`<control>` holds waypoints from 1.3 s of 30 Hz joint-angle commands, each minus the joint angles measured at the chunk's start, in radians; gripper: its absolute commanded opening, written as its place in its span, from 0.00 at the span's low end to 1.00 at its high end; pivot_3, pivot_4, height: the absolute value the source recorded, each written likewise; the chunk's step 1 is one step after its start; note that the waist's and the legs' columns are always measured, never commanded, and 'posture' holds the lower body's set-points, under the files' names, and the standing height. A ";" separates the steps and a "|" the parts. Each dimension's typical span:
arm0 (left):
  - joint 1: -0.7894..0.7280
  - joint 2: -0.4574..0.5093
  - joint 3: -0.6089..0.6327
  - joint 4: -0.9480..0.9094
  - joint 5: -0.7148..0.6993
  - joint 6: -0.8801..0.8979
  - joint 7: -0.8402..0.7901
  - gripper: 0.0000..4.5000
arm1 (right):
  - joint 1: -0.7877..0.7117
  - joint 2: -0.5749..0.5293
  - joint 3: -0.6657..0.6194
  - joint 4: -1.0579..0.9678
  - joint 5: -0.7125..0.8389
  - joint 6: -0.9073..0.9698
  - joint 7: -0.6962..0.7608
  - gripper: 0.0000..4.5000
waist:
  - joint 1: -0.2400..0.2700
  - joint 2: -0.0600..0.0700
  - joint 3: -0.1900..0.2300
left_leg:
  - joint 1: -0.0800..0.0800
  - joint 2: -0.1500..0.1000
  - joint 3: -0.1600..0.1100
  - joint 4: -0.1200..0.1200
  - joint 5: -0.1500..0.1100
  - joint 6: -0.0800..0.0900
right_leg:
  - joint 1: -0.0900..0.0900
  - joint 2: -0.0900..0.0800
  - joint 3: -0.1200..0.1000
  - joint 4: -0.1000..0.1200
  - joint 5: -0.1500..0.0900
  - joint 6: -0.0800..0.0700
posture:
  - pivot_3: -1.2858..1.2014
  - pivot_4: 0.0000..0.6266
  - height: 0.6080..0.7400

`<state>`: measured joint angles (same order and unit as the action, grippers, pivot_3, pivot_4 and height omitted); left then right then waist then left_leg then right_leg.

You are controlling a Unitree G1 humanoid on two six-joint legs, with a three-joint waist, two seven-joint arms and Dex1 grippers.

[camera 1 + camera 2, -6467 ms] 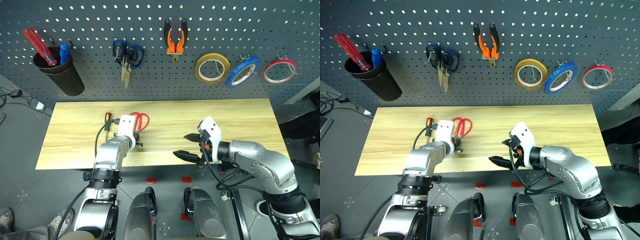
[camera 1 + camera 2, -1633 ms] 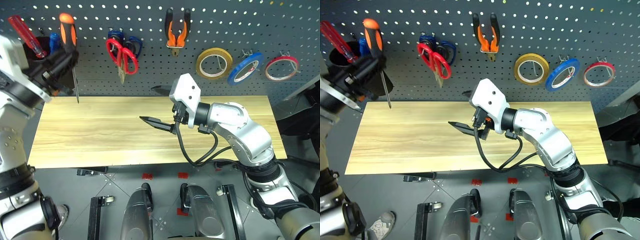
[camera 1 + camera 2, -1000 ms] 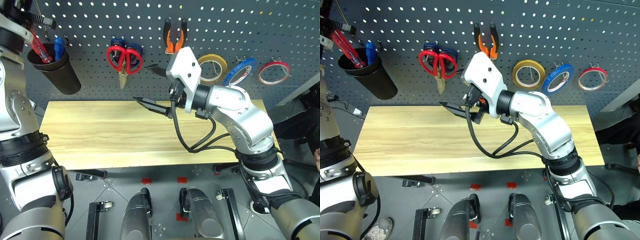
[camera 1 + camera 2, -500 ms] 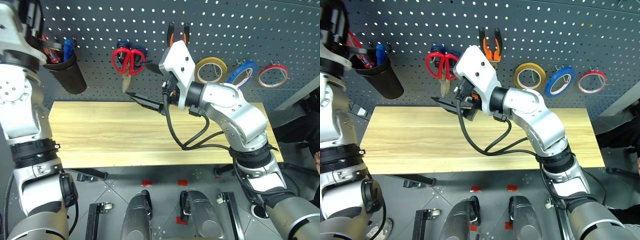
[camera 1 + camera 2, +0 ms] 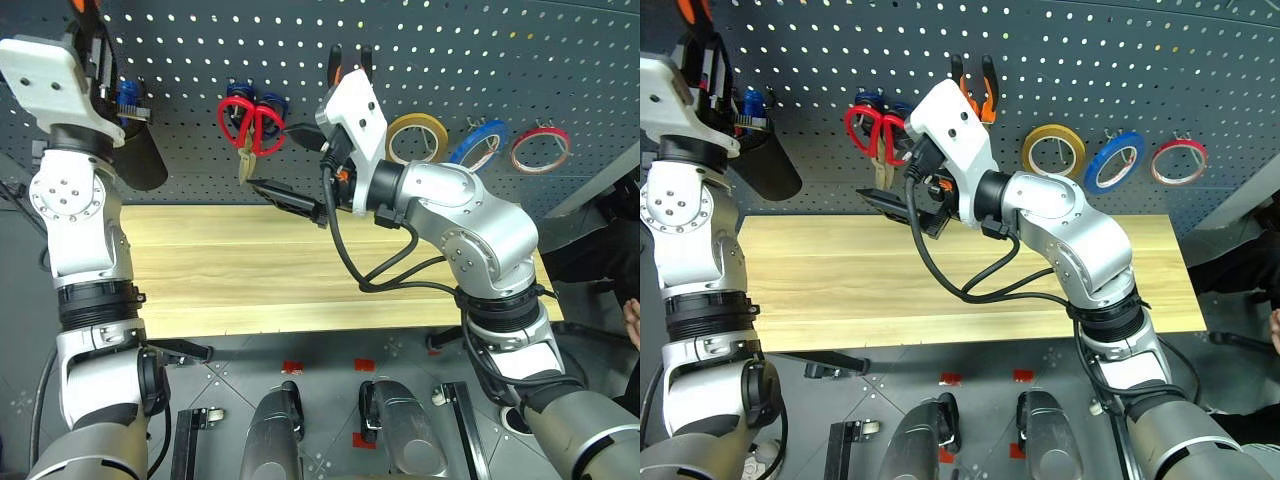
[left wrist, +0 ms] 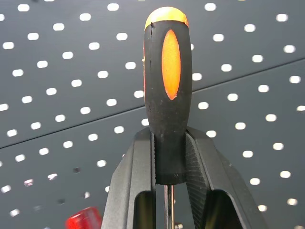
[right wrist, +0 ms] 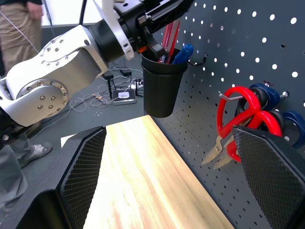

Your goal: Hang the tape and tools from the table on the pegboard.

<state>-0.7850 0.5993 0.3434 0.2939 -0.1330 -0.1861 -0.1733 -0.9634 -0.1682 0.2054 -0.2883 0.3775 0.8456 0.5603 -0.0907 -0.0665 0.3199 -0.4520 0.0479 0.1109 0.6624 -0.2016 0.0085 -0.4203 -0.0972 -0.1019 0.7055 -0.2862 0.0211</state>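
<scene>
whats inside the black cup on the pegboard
In the black cup: a red-handled tool, a blue handle, and the left gripper holding the orange-and-black screwdriver over it. The cup wall hides their lower ends.

The scene is viewed from above and in front by the two head cameras, angled down over the table toward the pegboard; nearly the same field is shared by both. The pegboard is faced at close range by the left wrist camera, along the fingers around the screwdriver. The table's length is looked along by the right wrist camera, with the black cup and red scissors, which are also seen from the head.
</scene>
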 commanded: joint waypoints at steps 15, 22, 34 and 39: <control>0.180 -0.108 -0.039 -0.437 -0.129 0.251 0.014 0.72 | 0.067 -0.077 -0.039 -0.076 -0.005 -0.036 -0.009 1.00 | 0.001 0.003 -0.031 | 0.000 0.000 0.000 0.000 0.000 0.000 | 0.001 0.000 0.001 0.000 0.000 0.000 | 0.43 0.33 1.00; 0.396 -0.096 -0.026 -0.546 -0.266 0.611 -0.019 0.72 | 0.235 -0.176 -0.045 -0.157 -0.017 -0.043 -0.026 1.00 | -0.011 0.005 -0.033 | 0.002 0.001 -0.001 0.000 0.000 0.000 | 0.000 0.002 0.003 0.004 0.000 0.000 | 0.44 0.32 1.00; 0.537 -0.124 -0.067 -0.445 -0.166 0.570 -0.047 0.72 | 0.670 -0.118 -0.069 -0.010 -0.287 -0.461 -0.305 1.00 | 0.005 0.007 -0.076 | 0.003 0.000 0.000 0.000 0.000 0.000 | 0.001 0.002 0.004 0.004 0.000 0.000 | 0.44 0.25 1.00; 0.559 -0.187 -0.083 -0.345 -0.133 0.470 -0.049 0.72 | 0.785 -0.056 -0.165 0.185 -0.318 -0.660 -0.412 1.00 | 0.004 0.009 -0.108 | 0.004 0.000 0.000 0.000 0.000 0.000 | 0.001 0.003 0.005 0.004 0.000 -0.001 | 0.44 0.21 1.00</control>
<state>-0.2327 0.4181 0.2669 -0.0473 -0.2835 0.3322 -0.2173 -0.1856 -0.2272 0.0828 -0.1277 0.0706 0.2555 0.1824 -0.0871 -0.0575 0.2115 -0.4466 0.0481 0.1114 0.6622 -0.2016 0.0086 -0.4178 -0.0937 -0.0963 0.7098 -0.2858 0.0201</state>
